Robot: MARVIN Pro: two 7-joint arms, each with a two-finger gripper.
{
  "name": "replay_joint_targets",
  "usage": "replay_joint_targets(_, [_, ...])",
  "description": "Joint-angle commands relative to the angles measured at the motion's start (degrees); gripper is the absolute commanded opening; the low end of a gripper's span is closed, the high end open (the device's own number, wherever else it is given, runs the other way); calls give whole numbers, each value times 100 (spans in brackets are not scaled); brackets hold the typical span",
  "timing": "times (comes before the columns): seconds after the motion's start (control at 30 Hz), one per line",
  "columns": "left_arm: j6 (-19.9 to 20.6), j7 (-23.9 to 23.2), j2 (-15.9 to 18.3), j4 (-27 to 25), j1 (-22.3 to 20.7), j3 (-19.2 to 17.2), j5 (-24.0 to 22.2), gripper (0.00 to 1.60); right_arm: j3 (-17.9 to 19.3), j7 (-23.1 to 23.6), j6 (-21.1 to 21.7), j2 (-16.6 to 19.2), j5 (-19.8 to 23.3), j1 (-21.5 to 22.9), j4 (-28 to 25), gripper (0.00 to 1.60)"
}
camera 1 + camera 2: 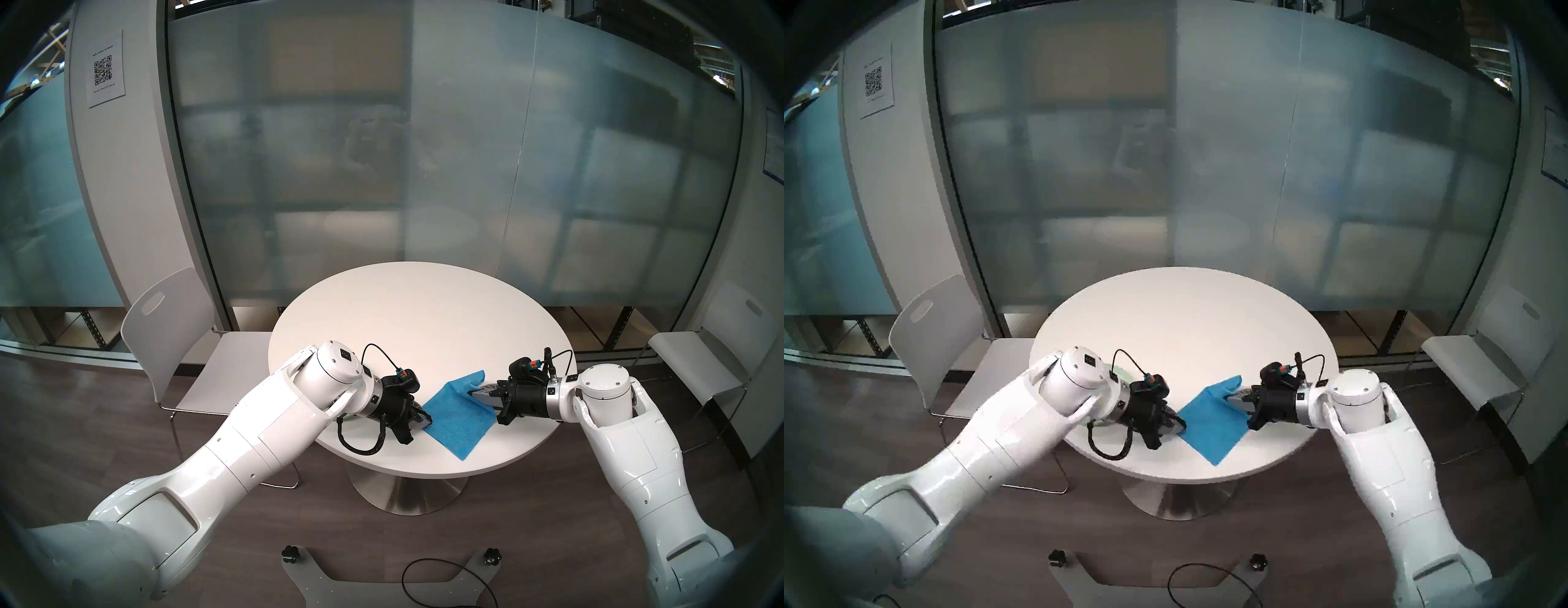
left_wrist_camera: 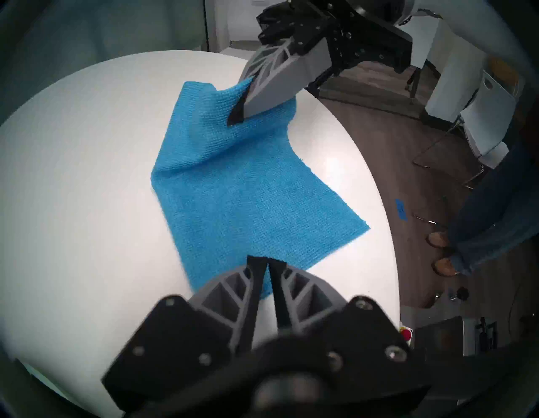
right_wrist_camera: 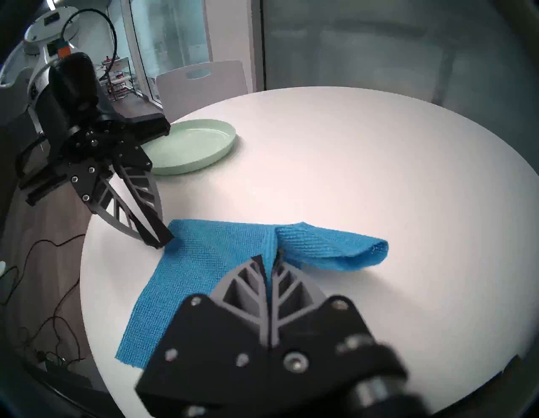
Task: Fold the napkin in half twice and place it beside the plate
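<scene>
Blue terry napkin (image 1: 456,414): lay diamond-wise on the white round surface (image 1: 420,322), long axis toward the near rim.
Right hand (image 1: 477,391): pinched its lifted far corner.
Left hand (image 1: 426,419): pinched its left corner.

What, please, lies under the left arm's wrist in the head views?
The plate sits there: the head views show only a pale sliver beside the wrist. The right wrist view shows it bare, its near edge behind the left gripper.

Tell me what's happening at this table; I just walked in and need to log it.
A two-armed robot is folding a blue napkin on a round white table. The right gripper is shut on one edge and has lifted it, so that part curls over the rest. The left gripper is pinching the opposite corner, low at the table. No fold is flat yet. A mint-green plate sits behind the left gripper, apart from the napkin.
</scene>
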Motion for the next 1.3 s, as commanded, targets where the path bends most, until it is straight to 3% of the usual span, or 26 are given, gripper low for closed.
replay_joint_targets(0.0, [-60, 35, -121, 12, -125, 9, 20, 59, -49, 115, 27, -20, 57, -95, -273, 0])
replay_joint_targets(0.73, [-12, 96, -8, -174, -28, 117, -15, 58, -8, 414, 110, 40, 46, -501, -737, 0])
replay_joint_targets(1.27, [-122, -171, 383, -350, -22, 398, 190, 56, 59, 318, 116, -22, 1, -641, -803, 0])
